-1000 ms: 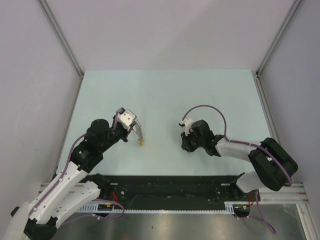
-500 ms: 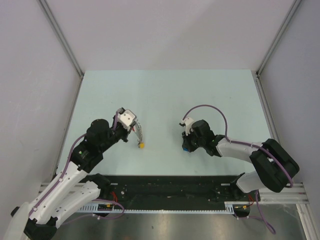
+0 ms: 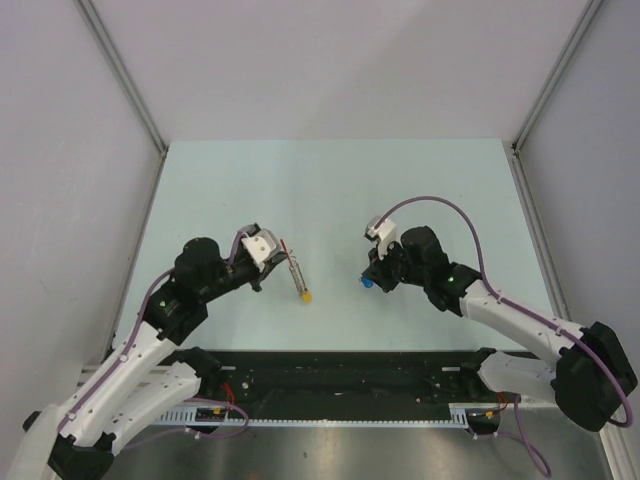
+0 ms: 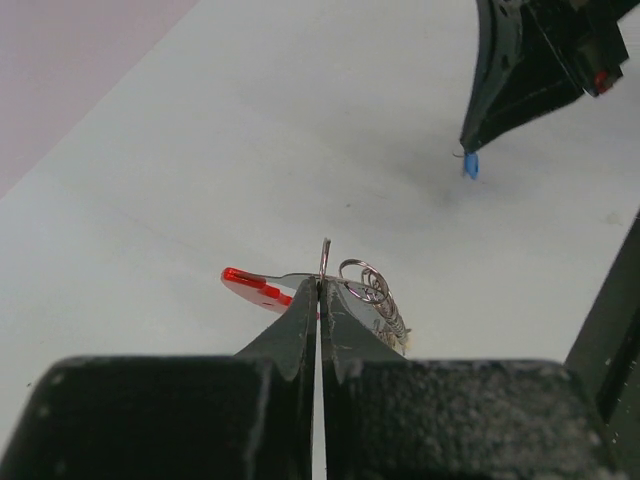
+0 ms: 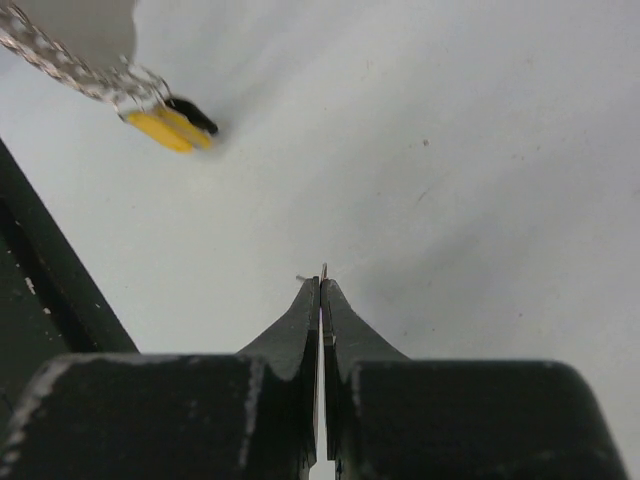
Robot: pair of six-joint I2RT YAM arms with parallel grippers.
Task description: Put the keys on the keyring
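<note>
Left claw clamps the light, floppy keyring by its wire; right claw pinches the tiny, slippery blue key.

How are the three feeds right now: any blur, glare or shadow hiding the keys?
Top external: evenly lit, no glare, blue key tiny but distinct. Left wrist: keyring sharp, body of the left gripper blurred up close. Right wrist: keyring soft-focus in the corner, no glare.

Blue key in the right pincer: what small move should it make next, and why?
Probably carry the blue key, pinched in the right pincer, a little leftward toward the keyring that the left pincer grips. Both pincers are shut on their things, yet a gap separates key and ring.
</note>
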